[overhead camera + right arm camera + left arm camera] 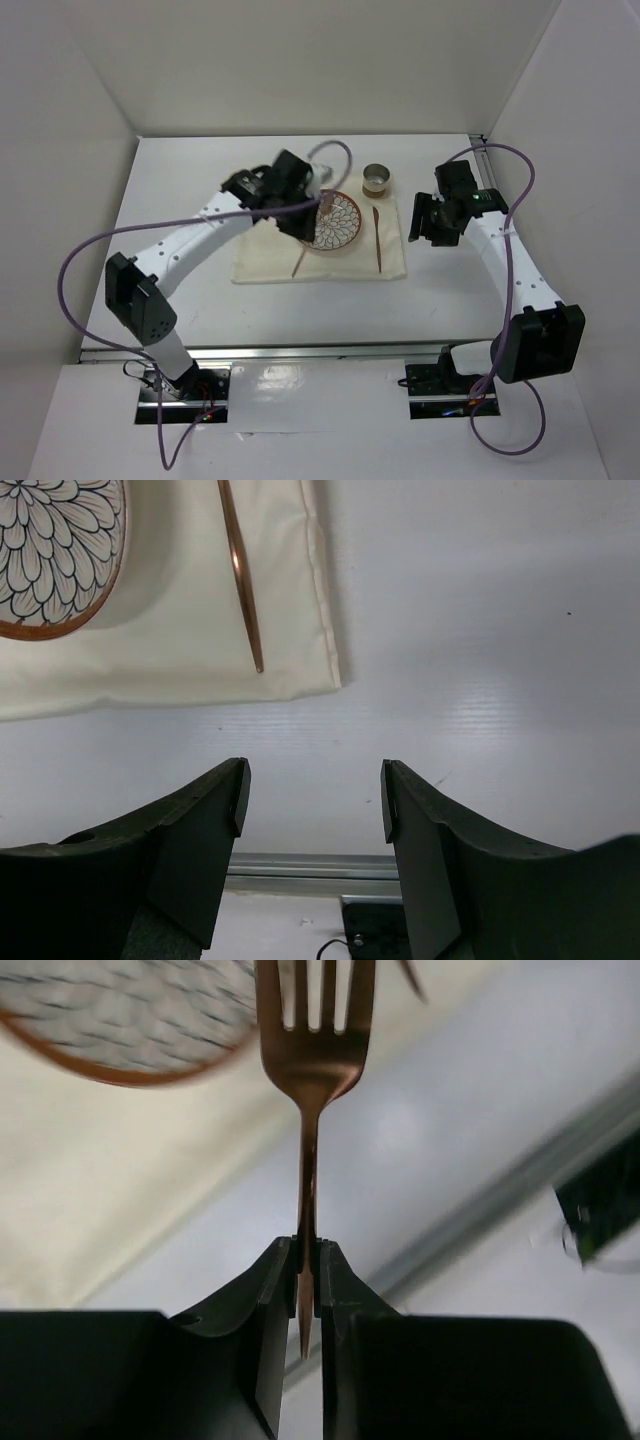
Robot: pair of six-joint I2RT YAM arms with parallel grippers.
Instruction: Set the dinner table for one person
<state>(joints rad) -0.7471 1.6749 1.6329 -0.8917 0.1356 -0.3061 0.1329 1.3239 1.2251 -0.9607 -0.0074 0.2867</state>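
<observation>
My left gripper (pixel 307 1245) is shut on the handle end of a copper fork (pixel 315 1050), its tines pointing away from the jaws. Seen from above, the left gripper (pixel 308 233) hangs over the cream cloth (pixel 260 262) just left of the flower-patterned plate (pixel 337 222), and the fork (pixel 299 264) reaches toward the cloth's near edge. A thin copper utensil (pixel 378 238) lies on the cloth right of the plate. My right gripper (pixel 312 795) is open and holds nothing, above the bare dinner table (pixel 180 200) off the cloth's right edge.
A small round cup (pixel 377 180) stands at the cloth's far right corner. A metal rail (pixel 330 350) runs along the table's near edge. White walls close in the left, the back and the right side.
</observation>
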